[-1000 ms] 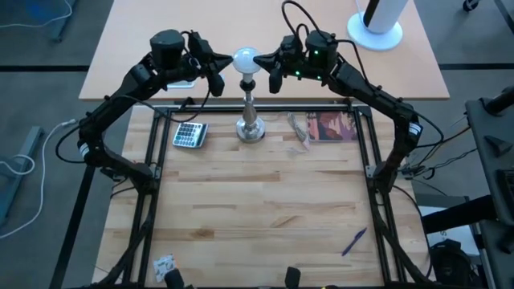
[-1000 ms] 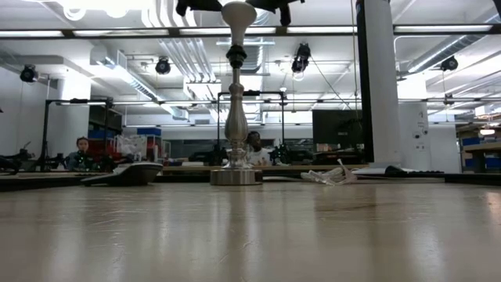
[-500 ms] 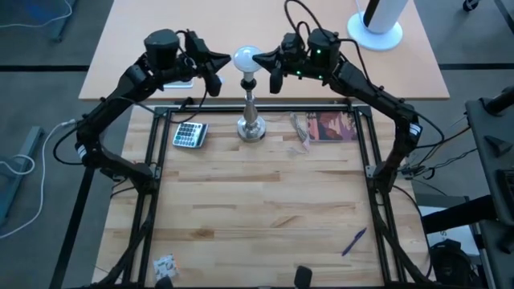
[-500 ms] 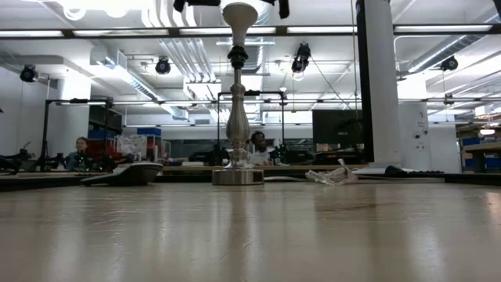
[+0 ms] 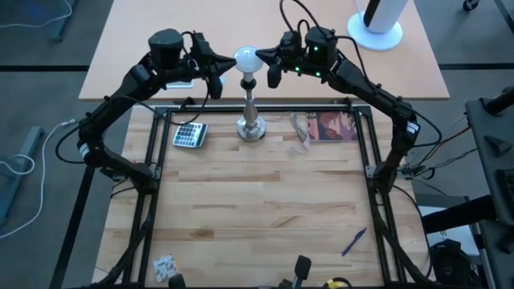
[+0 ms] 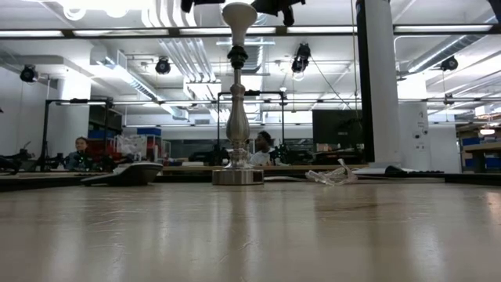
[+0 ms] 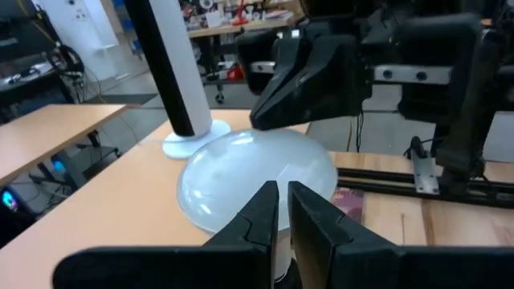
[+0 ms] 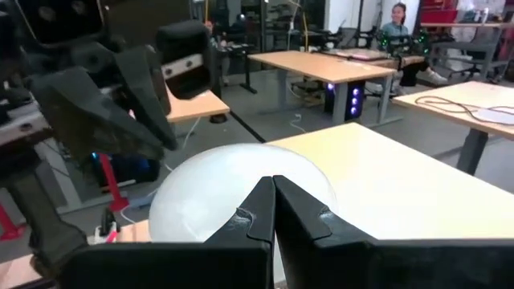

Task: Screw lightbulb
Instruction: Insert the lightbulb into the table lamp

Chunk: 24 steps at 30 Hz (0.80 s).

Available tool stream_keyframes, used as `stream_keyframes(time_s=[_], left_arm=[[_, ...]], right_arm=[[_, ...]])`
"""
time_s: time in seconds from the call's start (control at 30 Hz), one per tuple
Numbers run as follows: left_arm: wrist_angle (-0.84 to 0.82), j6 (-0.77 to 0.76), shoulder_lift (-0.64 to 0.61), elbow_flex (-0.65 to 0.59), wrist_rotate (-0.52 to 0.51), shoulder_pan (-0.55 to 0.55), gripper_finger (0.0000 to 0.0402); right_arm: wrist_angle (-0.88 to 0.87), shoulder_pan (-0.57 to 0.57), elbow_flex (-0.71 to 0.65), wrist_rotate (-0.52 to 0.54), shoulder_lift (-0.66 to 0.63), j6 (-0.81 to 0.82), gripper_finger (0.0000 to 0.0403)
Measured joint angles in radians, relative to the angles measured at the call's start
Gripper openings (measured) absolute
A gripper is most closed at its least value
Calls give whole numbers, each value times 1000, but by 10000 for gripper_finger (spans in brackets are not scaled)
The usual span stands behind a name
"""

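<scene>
The white lightbulb (image 5: 246,58) sits upright with its base in the black socket on top of the silver stand (image 5: 250,120), at the table's far middle. In the low view the lightbulb (image 6: 239,13) shows at the picture's top. My left gripper (image 5: 227,67) is shut, at the bulb's left side at bulb height. My right gripper (image 5: 267,64) is shut at the bulb's right side. Each wrist view shows the frosted dome right behind that arm's fingertips, with the other gripper beyond it. My left gripper comes level from the table's left, its shut fingertips (image 7: 269,201) at the bulb's rounded side (image 7: 241,172). Whether they touch the glass I cannot tell. My right gripper comes level from the table's right, its shut fingertips (image 8: 261,201) at the bulb's opposite side (image 8: 217,193). Whether they touch it I cannot tell.
A calculator (image 5: 190,134) lies left of the stand's base. A clear wrapper (image 5: 301,128) and a book (image 5: 333,126) lie right of it. A purple pen (image 5: 354,241) is at the near right. A white cylinder on a round base (image 5: 376,24) stands beyond the table. People sit in the room behind.
Both grippers have stayed shut at the bulb's two sides. Each wrist has turned a little in place. The lightbulb and the stand remain upright where they were.
</scene>
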Motion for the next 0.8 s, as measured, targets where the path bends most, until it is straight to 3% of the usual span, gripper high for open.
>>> stream_keyframes(time_s=[0.8], left_arm=[[-21,0,20,4,-51,9,22]], right_arm=[[21,7,-2,-27,14,59,0]])
